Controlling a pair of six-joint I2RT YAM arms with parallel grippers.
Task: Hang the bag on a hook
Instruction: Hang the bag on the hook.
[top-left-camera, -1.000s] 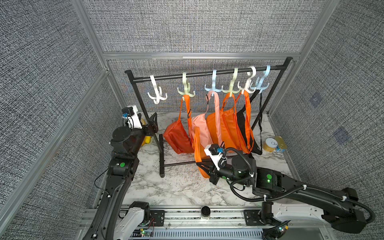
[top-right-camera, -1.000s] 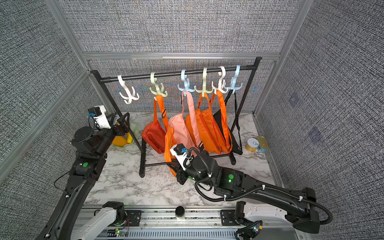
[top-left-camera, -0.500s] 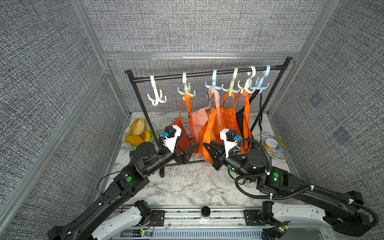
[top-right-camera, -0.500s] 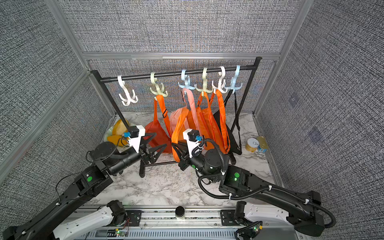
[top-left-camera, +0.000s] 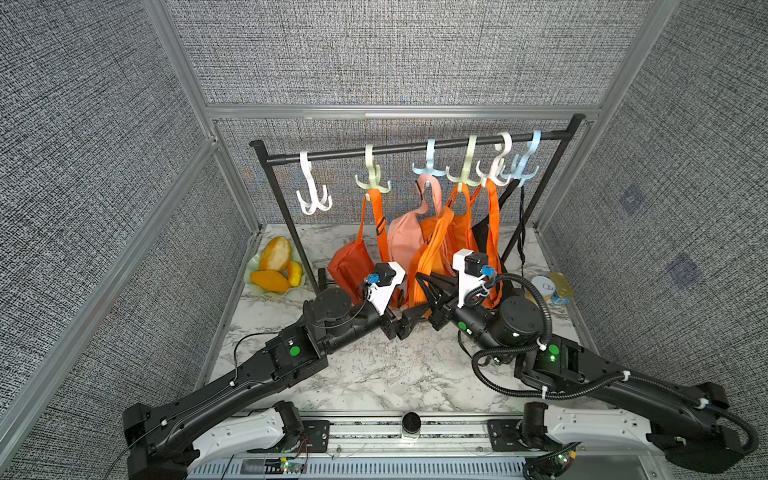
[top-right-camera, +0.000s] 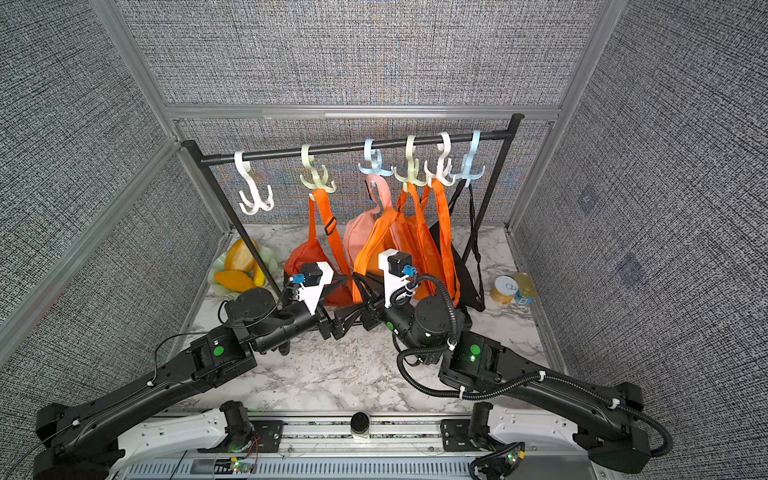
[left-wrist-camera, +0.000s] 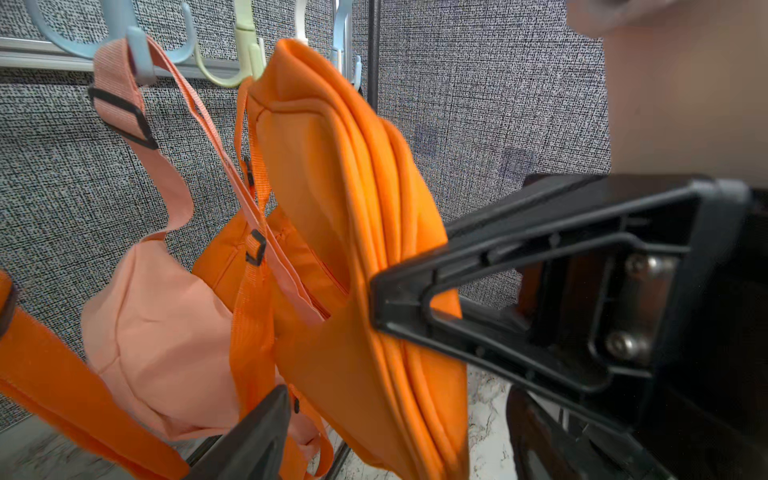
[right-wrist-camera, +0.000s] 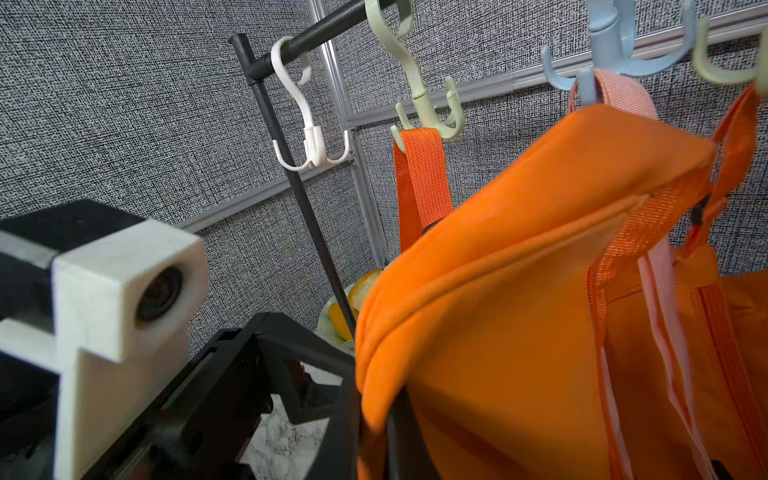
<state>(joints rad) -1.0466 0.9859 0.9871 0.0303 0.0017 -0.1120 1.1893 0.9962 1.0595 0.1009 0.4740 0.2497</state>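
Newly swung in, left fingers (left-wrist-camera: 253, 436) spread empty beside right fingers (left-wrist-camera: 399, 299) clamped on the orange bag (left-wrist-camera: 332, 187); closing now may snag the strap of the pink bag (left-wrist-camera: 158, 332) beyond them.

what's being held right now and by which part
The right gripper is shut on the orange bag, pinching a folded edge of its body. The left gripper is open and holds nothing.

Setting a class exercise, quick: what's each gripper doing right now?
Left gripper: open, holding nothing.
Right gripper: shut on the orange bag.
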